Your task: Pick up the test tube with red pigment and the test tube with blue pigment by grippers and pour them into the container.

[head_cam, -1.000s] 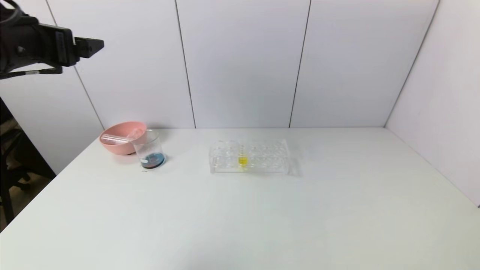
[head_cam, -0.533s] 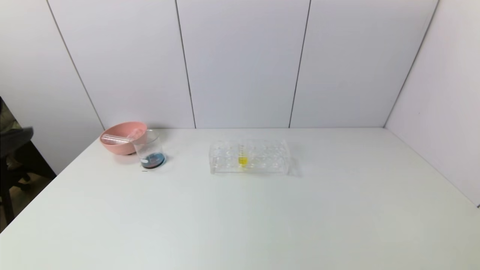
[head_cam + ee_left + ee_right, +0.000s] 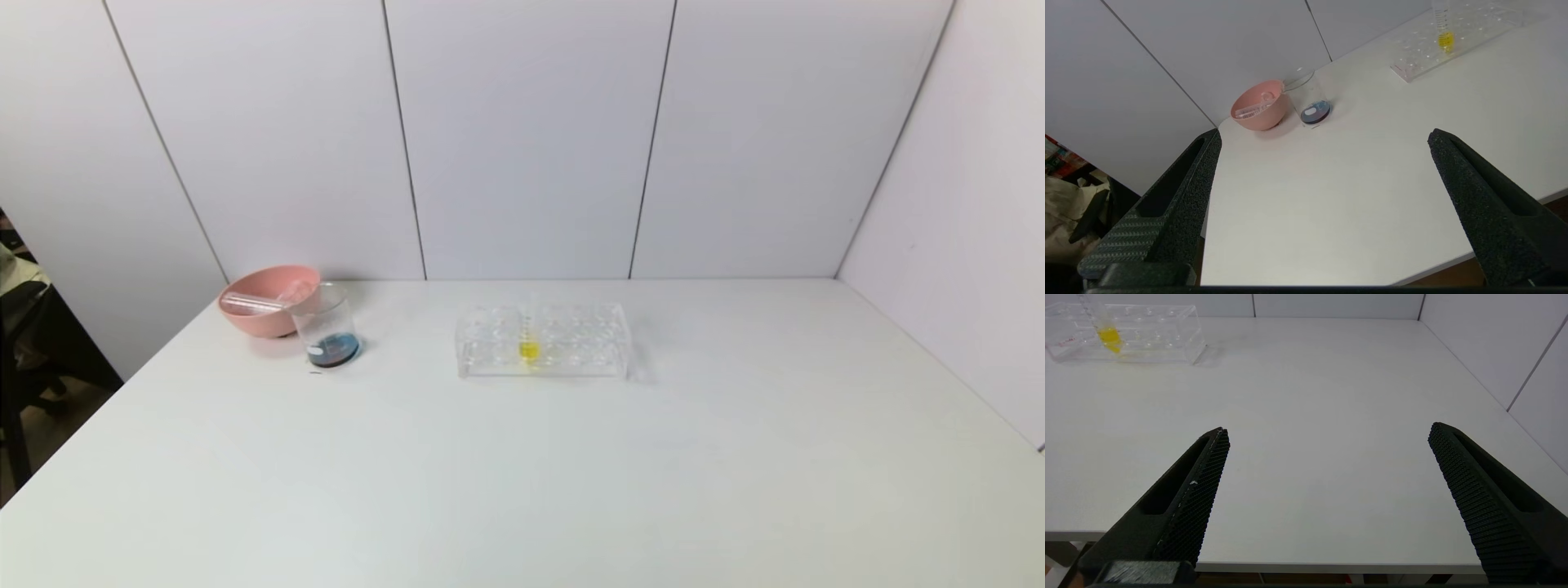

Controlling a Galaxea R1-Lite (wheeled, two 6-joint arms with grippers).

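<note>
The container, a clear beaker, stands at the far left of the table with dark blue-purple liquid at its bottom; it also shows in the left wrist view. No tube with red or blue liquid is in view. Clear, empty-looking tubes lie in the pink bowl beside the beaker. Neither gripper shows in the head view. My left gripper is open and empty, above the table's near left part, well short of the beaker. My right gripper is open and empty above the table's near right edge.
A clear tube rack stands mid-table, holding one upright tube with yellow liquid, also seen in the right wrist view. White walls close the back and right. The white table drops off at the left and front.
One second ago my left arm was high at the head view's top left. It has drawn back out of that view. Beaker, bowl and rack have not moved.
</note>
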